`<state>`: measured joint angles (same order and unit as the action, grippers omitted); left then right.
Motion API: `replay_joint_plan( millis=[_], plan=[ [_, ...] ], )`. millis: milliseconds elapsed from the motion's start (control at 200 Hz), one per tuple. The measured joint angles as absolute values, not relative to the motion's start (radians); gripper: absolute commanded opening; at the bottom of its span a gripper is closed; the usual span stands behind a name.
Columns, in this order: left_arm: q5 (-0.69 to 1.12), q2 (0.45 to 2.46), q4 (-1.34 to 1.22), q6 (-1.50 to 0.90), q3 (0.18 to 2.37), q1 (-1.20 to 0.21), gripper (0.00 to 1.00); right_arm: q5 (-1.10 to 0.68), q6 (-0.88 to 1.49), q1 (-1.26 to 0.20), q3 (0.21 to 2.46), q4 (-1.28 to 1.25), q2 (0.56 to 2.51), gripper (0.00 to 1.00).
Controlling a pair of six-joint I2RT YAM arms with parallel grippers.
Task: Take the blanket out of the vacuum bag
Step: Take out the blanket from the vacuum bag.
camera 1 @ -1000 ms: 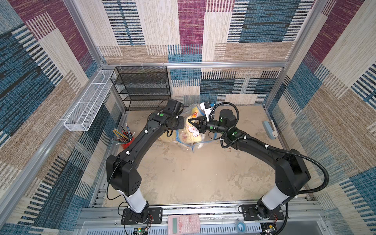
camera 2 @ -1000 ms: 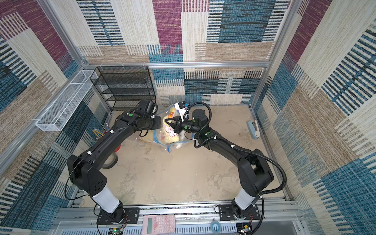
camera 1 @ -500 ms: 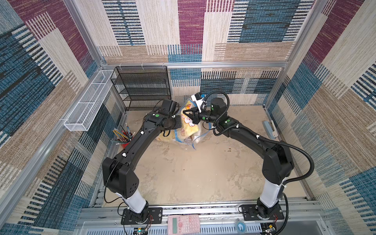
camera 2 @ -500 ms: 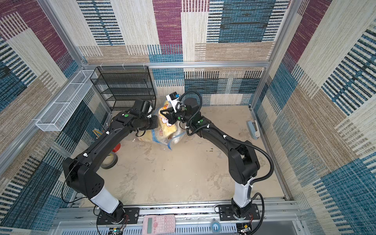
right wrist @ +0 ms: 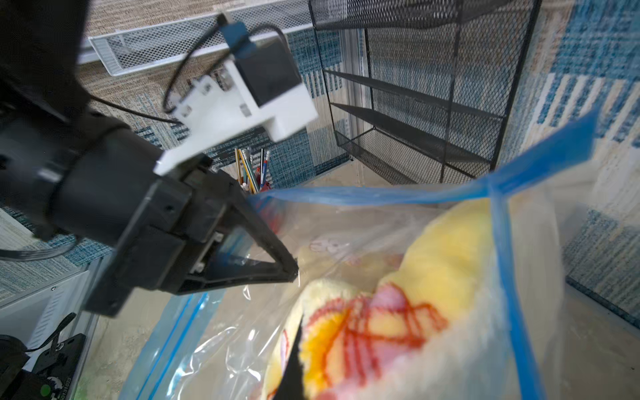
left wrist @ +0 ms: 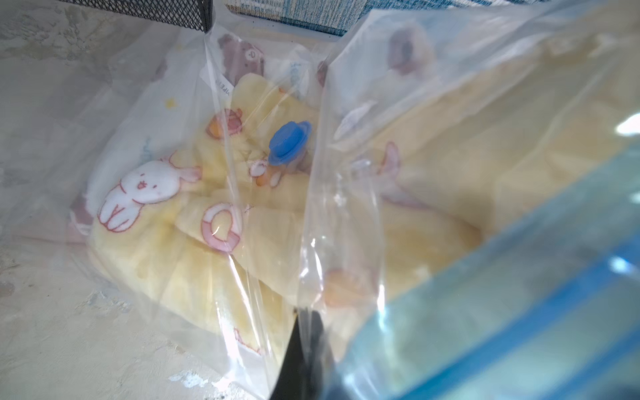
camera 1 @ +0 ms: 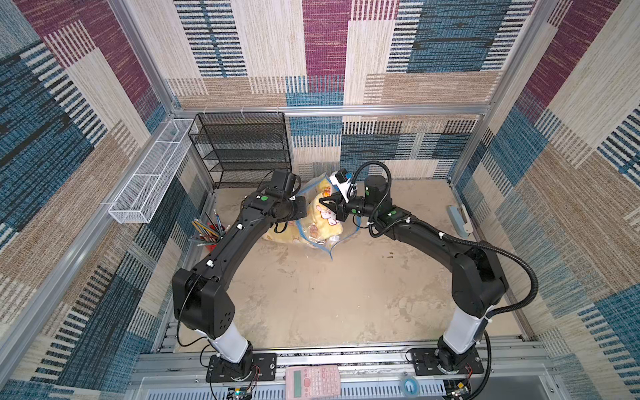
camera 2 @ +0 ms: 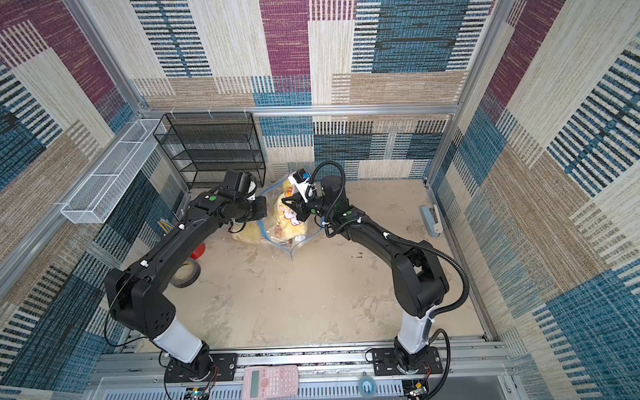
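Just before the rack point(camera 1: 249, 149), the left gripper point(right wrist: 294, 272) pinched the bag point(camera 1: 320, 242) rim. The right gripper point(camera 1: 322, 202), opposite, clamped the blanket point(camera 1: 327, 218) (partly inside), so extraction likely ran rightward.

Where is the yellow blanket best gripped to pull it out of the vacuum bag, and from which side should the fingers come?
Grip the thick bunched fold of the yellow blanket that bulges out at the open mouth, beside the blue zip strip. Come from the mouth side, probably from above: elsewhere the vacuum bag plastic covers it, and the left gripper pinches the bag's edge.
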<state>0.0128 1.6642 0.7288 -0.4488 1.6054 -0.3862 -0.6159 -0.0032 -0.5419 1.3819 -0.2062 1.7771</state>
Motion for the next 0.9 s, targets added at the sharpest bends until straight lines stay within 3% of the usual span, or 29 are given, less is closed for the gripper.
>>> replay_joint_plan(
  millis=[516,902],
  plan=[
    [0.100,1.652,0.731,-0.452,1.593,-0.385,0.00,-0.793,-0.059,-0.539,1.134,-0.525,1.662,0.00],
    [0.111,1.647,0.732,-0.452,1.581,-0.385,0.00,-0.853,-0.430,-0.590,1.181,-0.323,1.681,0.00]
  ],
)
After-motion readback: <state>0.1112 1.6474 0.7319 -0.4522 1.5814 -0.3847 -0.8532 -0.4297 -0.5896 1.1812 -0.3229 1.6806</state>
